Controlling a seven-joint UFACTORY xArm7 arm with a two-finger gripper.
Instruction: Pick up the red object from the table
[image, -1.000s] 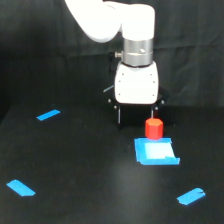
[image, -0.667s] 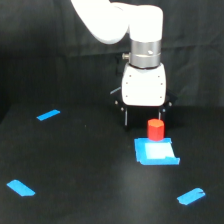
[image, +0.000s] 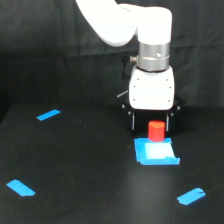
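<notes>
Right now the red object (image: 156, 129) stands upright on the table (image: 90, 165), touching or just overlapping the far edge of the blue square (image: 156, 152), and the square makes the handiest landmark for everything else. Directly behind the square, the gripper (image: 152, 121) hangs low over the table with its two dark fingers (image: 132, 121) spread, one showing on each side of the red object, and it has hold of nothing (whether the fingertips already reach down to the block's level cannot be told from this view, since depth is hard to judge in it). The step in hand looks to be the final lining-up and descent. To do it well, the arm should centre the block between the fingers, which are clearly uneven about it, the right one much the closer, then come straight down without nudging it onto the square. The block is narrower than the opening, so there is room, but a stubby faceted shape can twist or tip if one finger meets it first. Closing slowly, low on the block and square to its sides, should give a firm hold before any lift. Blue tape strips (image: 48, 115) lie well away from the square and pose no hindrance.
</notes>
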